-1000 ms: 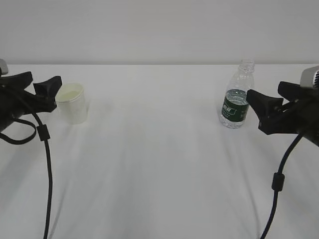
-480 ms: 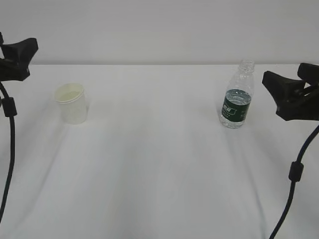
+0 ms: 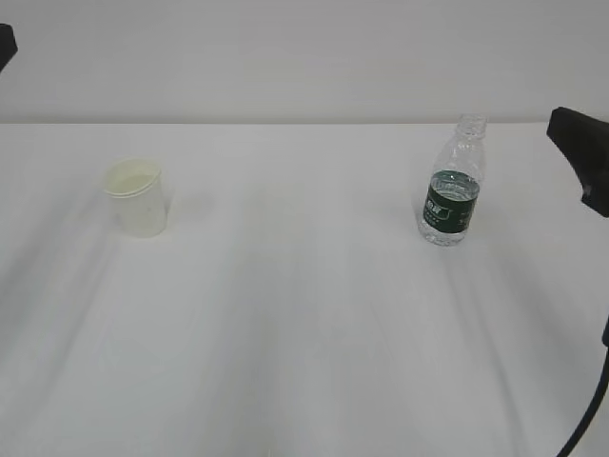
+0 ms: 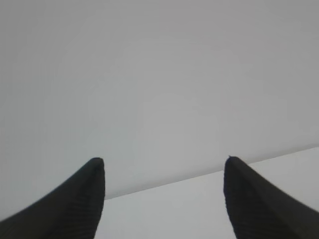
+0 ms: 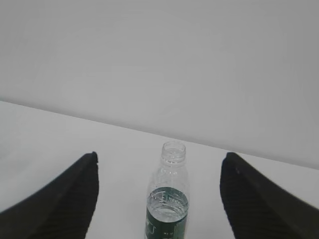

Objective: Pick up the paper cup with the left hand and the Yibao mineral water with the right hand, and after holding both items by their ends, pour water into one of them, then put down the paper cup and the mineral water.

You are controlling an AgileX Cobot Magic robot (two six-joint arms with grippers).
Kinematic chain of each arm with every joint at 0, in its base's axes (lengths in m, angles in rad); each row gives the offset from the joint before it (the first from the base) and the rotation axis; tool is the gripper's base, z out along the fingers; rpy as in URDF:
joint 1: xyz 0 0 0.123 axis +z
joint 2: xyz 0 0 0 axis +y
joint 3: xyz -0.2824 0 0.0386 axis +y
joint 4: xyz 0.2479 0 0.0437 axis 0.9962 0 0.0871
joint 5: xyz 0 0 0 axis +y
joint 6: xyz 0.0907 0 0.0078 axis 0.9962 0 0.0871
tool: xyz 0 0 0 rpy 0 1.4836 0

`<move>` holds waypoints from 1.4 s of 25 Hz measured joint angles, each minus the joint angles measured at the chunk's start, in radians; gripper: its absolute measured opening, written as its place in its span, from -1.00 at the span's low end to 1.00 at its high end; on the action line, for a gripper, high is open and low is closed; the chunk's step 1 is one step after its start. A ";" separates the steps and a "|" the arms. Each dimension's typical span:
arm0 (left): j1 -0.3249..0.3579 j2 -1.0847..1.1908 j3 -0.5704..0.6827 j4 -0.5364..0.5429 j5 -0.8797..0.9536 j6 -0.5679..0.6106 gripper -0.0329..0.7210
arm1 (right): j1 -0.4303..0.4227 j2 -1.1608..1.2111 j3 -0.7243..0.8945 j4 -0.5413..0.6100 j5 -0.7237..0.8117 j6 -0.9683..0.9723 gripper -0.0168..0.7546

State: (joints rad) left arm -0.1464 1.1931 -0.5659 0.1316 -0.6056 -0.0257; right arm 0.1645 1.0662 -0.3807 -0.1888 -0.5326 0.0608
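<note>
The paper cup point(image 3: 139, 197) stands upright on the left of the white table point(image 3: 295, 314), apart from both arms. The Yibao mineral water point(image 3: 450, 186) stands upright on the right, uncapped, with water point(image 5: 167, 200) up to the top of its green label. My left gripper point(image 4: 163, 159) is open and empty, facing the wall and the table's far edge; the cup is outside its view. Only a dark corner of it point(image 3: 5, 43) shows at the upper left. My right gripper point(image 5: 160, 155) is open, and the bottle point(image 5: 168, 204) stands beyond its fingers, untouched. One right finger point(image 3: 579, 152) shows at the right edge.
A plain grey wall point(image 3: 304, 57) rises behind the table's far edge. A black cable point(image 3: 590, 409) hangs down at the lower right corner. White tabletop lies between the cup and the bottle.
Both arms have drawn back and upward, away from the cup and the bottle, and have nearly left the exterior view. Cup and bottle stand where they were. Both grippers stayed open.
</note>
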 joint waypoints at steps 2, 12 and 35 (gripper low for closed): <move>0.000 -0.050 0.000 0.005 0.062 0.000 0.50 | 0.000 -0.051 0.000 0.000 0.051 0.000 0.53; 0.000 -0.308 0.000 0.008 0.295 0.002 0.49 | 0.000 -0.248 -0.070 -0.013 0.338 0.000 0.53; 0.000 -0.614 0.001 0.027 0.653 0.002 0.47 | 0.000 -0.505 -0.109 -0.065 0.727 -0.002 0.53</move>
State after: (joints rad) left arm -0.1464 0.5789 -0.5646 0.1590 0.0475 -0.0242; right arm 0.1645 0.5613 -0.4893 -0.2535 0.1946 0.0590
